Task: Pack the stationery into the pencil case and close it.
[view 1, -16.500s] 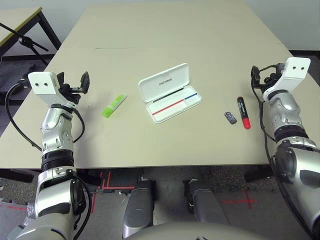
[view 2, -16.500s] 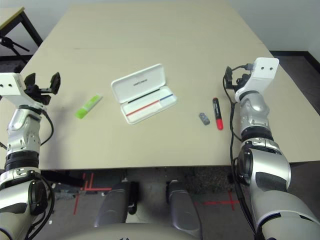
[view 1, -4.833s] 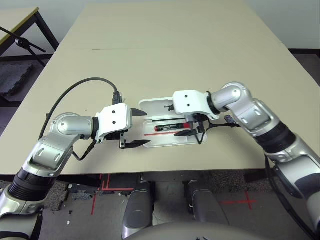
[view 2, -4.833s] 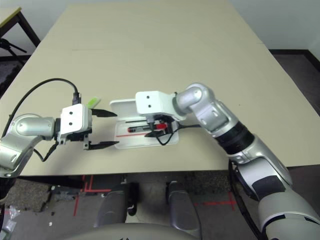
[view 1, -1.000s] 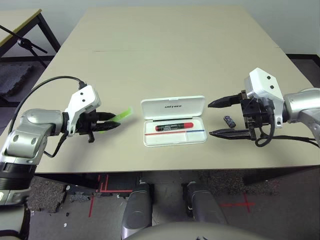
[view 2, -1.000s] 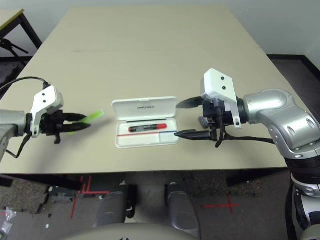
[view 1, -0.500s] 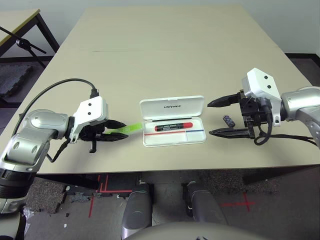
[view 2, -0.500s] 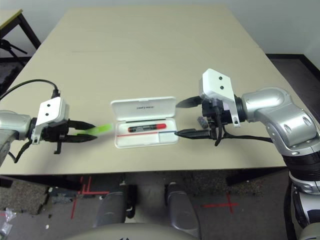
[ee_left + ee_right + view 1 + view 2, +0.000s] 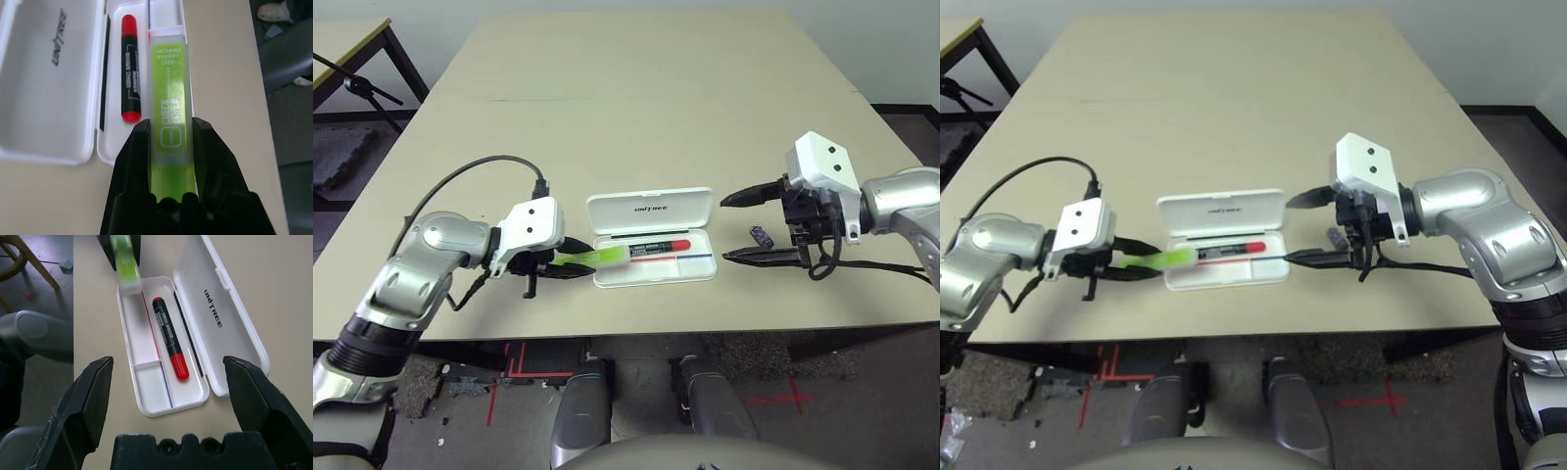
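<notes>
Gripping the highlighter (image 9: 610, 257) by one end in the left pincer (image 9: 593, 258), likely to lay its free length beside the marker (image 9: 656, 248); holding the right pincer (image 9: 723, 228) open, perhaps for the dark block (image 9: 762, 237).

A person's shoe (image 9: 274, 12) (white) above dark floor (image 9: 298, 127).

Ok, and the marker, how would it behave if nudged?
The marker looks like a rigid, round barrel, so it would probably roll rather than bend. The case's raised rim would likely stop it going far. Its smooth surface may be slippery.
</notes>
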Controlling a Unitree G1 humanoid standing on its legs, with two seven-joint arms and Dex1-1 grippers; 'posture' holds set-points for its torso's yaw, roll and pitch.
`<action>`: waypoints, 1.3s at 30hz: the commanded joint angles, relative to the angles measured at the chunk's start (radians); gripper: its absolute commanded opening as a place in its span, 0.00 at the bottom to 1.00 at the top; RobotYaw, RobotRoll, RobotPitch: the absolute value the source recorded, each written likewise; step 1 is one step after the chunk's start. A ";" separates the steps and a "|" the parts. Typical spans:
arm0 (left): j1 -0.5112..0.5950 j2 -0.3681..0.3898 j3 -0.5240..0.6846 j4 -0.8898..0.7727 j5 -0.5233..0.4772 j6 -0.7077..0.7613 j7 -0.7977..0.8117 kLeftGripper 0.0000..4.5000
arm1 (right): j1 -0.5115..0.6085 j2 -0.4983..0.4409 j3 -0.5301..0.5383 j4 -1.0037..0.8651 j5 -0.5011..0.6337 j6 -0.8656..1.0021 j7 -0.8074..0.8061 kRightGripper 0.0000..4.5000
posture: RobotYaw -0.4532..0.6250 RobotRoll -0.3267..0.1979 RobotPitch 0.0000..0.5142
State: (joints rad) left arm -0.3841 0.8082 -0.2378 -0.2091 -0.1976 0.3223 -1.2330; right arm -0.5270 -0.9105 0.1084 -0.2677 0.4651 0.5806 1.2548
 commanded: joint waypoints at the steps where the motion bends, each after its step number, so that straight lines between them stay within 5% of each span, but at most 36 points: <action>1: -0.043 -0.046 -0.079 0.039 0.071 -0.018 0.024 0.24 | -0.010 0.007 0.021 0.007 -0.015 -0.012 0.009 1.00 | 0.48 0.62 0.24; 12: -0.139 -0.166 -0.194 0.084 0.164 0.100 0.067 0.24 | -0.007 0.010 0.020 0.006 -0.032 -0.015 0.006 1.00 | 0.46 0.62 0.24; 25: -0.132 -0.172 -0.207 0.049 0.159 0.182 0.058 0.24 | -0.004 0.009 0.016 0.005 -0.039 -0.012 0.004 1.00 | 0.46 0.62 0.24; 34: -0.116 -0.126 -0.164 -0.017 0.112 0.199 0.045 0.98 | -0.006 0.015 0.024 0.017 -0.049 -0.023 0.008 1.00 | 0.46 0.62 0.23; 39: -0.093 -0.102 -0.079 -0.067 0.045 0.175 0.043 0.99 | -0.007 0.019 0.025 0.023 -0.052 -0.028 0.011 1.00 | 0.46 0.62 0.23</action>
State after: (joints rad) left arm -0.4925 0.6899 -0.3508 -0.2394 -0.1199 0.5098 -1.1784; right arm -0.5353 -0.8926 0.1198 -0.2456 0.4171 0.5625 1.2566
